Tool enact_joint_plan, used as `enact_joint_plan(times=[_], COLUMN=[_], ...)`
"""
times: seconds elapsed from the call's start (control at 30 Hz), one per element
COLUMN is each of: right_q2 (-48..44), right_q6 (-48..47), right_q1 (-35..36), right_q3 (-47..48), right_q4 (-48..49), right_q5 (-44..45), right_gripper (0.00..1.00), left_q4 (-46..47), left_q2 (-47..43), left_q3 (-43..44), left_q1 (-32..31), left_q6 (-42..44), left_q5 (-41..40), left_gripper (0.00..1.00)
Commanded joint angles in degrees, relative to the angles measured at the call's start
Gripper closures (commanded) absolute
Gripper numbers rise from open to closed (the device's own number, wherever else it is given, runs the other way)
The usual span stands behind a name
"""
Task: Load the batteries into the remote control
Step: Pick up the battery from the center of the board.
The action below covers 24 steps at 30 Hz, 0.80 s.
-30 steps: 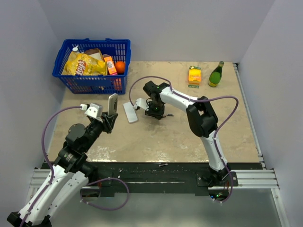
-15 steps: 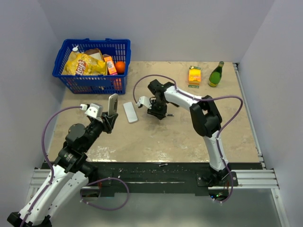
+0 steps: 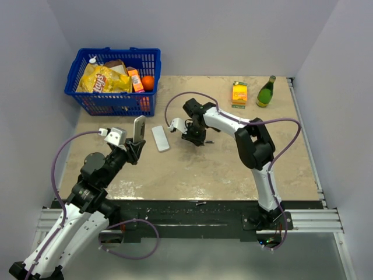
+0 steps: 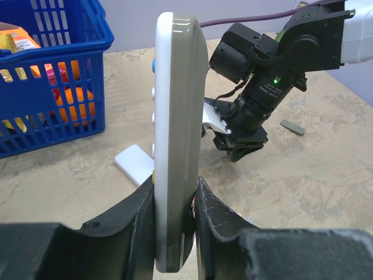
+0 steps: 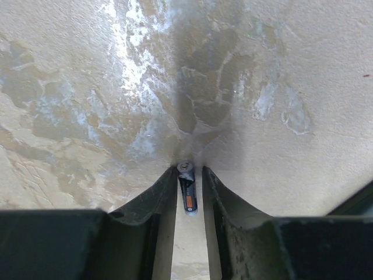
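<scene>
The left fingers were clamped on the lower end of the remote and held it upright, well above the surface, on the left side. In the left wrist view the remote stood edge-on, with a row of small buttons down its left face. From above, it stood just in front of the blue basket.

The right fingers were down on the surface near the middle, pointing straight at it. They stood at a narrow gap, and one battery lay in that gap, lengthwise between the tips – dark, with a silvery cap at the far end and an orange band nearer the camera. It sat close against one finger, with a sliver of space at the other; whether it was truly pinched could not be told. From above, these fingers hid it.

A second battery lay loose on the surface just to the right of the right fingers; the left wrist view showed it as a small grey stub. A white flat slab lay on the surface between the two arms, apart from both.

The basket held a yellow bag and an orange. At the far right of the surface stood an orange carton and, just beside it, a green bottle
</scene>
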Motion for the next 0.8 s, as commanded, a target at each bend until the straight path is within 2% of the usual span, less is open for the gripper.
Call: enact_joint_plan(times=[0.0, 0.27, 0.4, 0.6, 0.77], right_q2=[1.7, -4.4, -8.0, -17.5, -26.7], right_q6=[2.7, 8.1, 12.3, 21.3, 31.0], right_q1=[0.2, 3.8, 5.3, 6.1, 6.8], right_q3=[-6.3, -13.2, -16.2, -22.1, -25.9], right_q4=[-0.3, 3.7, 6.8, 16.8, 26.2], right_q5=[3.4, 1.7, -0.9, -1.6, 1.9], right_gripper=[0.75, 0.94, 1.0, 1.0, 1.0], left_q4=[1.7, 1.8, 2.4, 6.2, 14.6], left_q2=[-0.5, -1.2, -1.8, -2.9, -4.3], left_q3=[-0.4, -0.4, -0.9, -3.1, -10.8], left_q1=[0.7, 0.8, 0.8, 0.8, 0.8], left_q6=[0.2, 0.0, -1.3, -8.0, -16.9], left_q5=[0.4, 1.6, 2.5, 5.9, 9.7], left_gripper=[1.0, 1.0, 1.0, 1.0, 1.0])
